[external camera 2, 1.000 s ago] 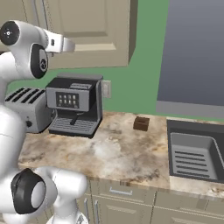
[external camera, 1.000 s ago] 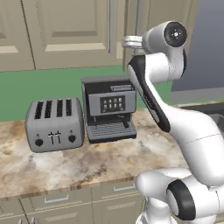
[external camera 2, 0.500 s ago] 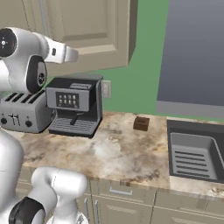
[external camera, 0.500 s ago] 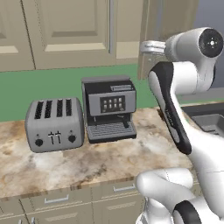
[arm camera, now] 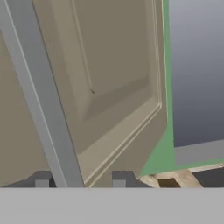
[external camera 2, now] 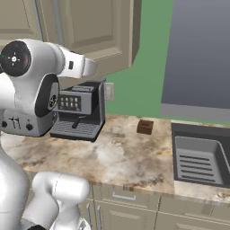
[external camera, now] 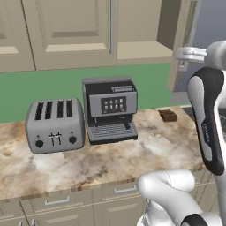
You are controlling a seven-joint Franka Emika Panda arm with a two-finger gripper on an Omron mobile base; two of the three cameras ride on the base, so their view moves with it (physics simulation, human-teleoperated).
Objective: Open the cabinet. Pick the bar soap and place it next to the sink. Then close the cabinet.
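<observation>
The arm has swung to the robot's right and a little lower over the last second, and the hand (arm camera: pixel 81 179) is now lined up with the cabinet (external camera: pixel 75 31). In the hand view the silver handle (arm camera: pixel 43 109) runs down between the two finger tips. One tip sits just beside the bar and the other stands off from it with a gap. The fingers are apart and not clamped on anything. They have drawn in only slightly, so this reads as the start of a grasp, not a finished one. Whether a tip already touches the bar I cannot tell.

Nothing else has moved. In the left base view the right-hand upper cabinet door stands ajar, not flush with the others. The small brown block (external camera 2: pixel 144 126) lies where it did on the tabletop (external camera 2: pixel 121 157), between the coffee machine (external camera: pixel 110 108) and the sink (external camera 2: pixel 197 161).

For the task, this means the first step is only partly done: the door is not yet fully open. The soap, I judge, is behind those doors. The spot beside the sink waits for it. The next move probably calls for closing on the bar and pulling it outward along the door's arc. A grip that is off-centre could slip down the smooth handle.
</observation>
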